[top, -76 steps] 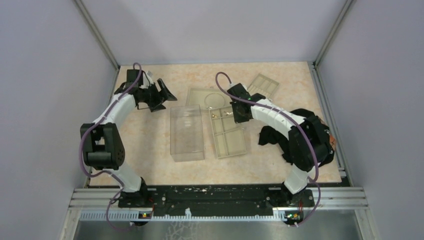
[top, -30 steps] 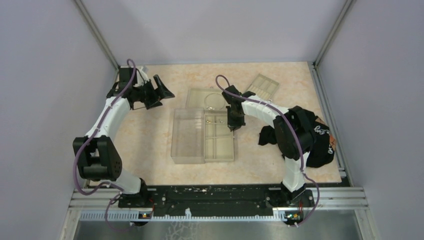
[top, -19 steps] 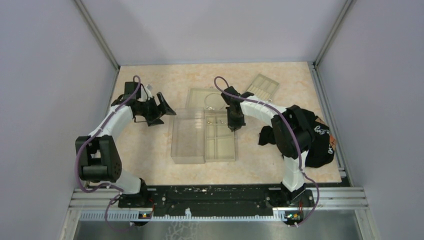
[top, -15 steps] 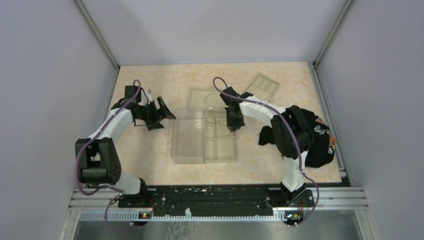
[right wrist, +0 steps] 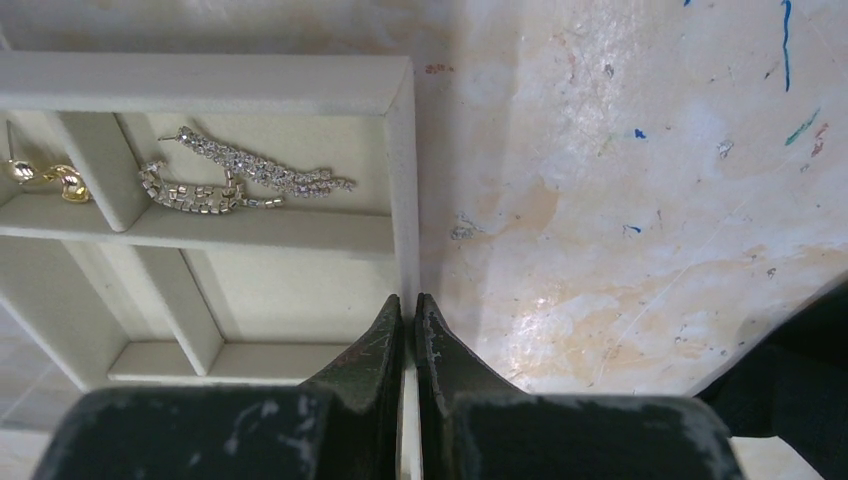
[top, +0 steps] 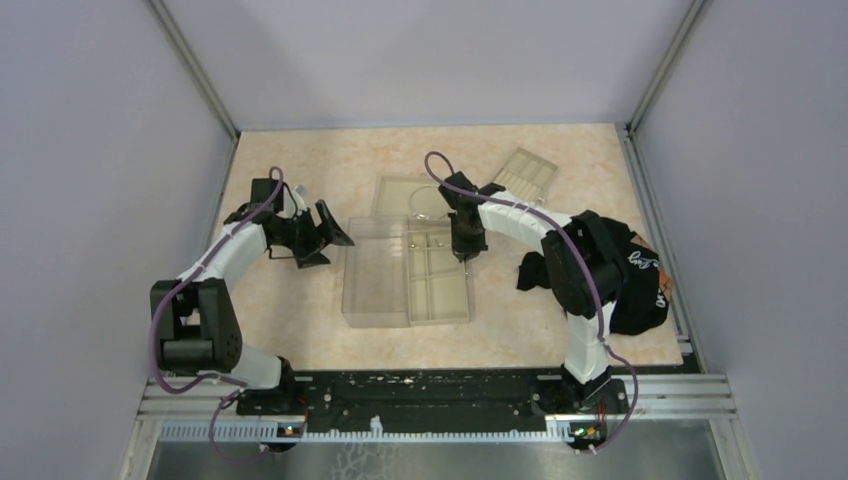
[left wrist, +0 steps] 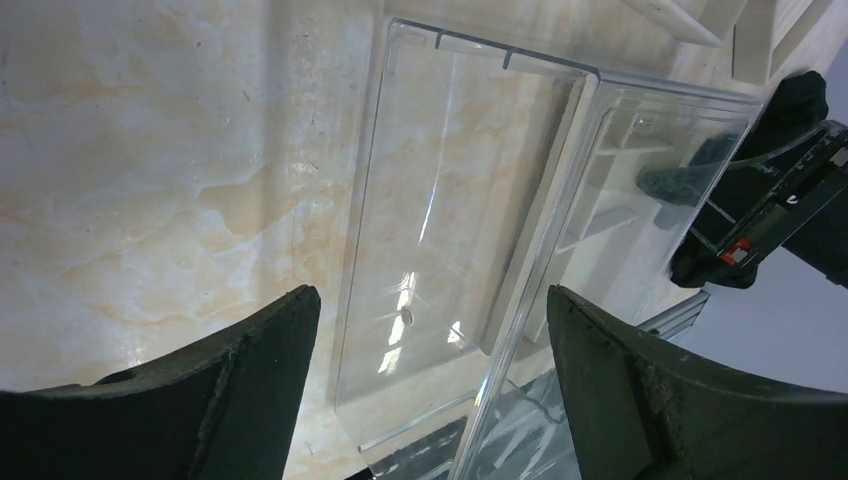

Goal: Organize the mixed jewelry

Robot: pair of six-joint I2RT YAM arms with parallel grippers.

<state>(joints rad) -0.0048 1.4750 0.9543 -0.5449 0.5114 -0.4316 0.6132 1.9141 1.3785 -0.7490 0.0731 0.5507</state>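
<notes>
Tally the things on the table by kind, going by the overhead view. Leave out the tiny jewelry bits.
Beige trays: 3
Clear plastic box: 1
Black cloth: 1
Silver wire hoop: 1
Total: 6

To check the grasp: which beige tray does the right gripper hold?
The divided tray beside the clear box; the right gripper pinches its wall. The square tray and far tray lie untouched.

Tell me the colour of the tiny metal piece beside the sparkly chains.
Gold: the tiny metal piece shows best in right wrist view.
</notes>
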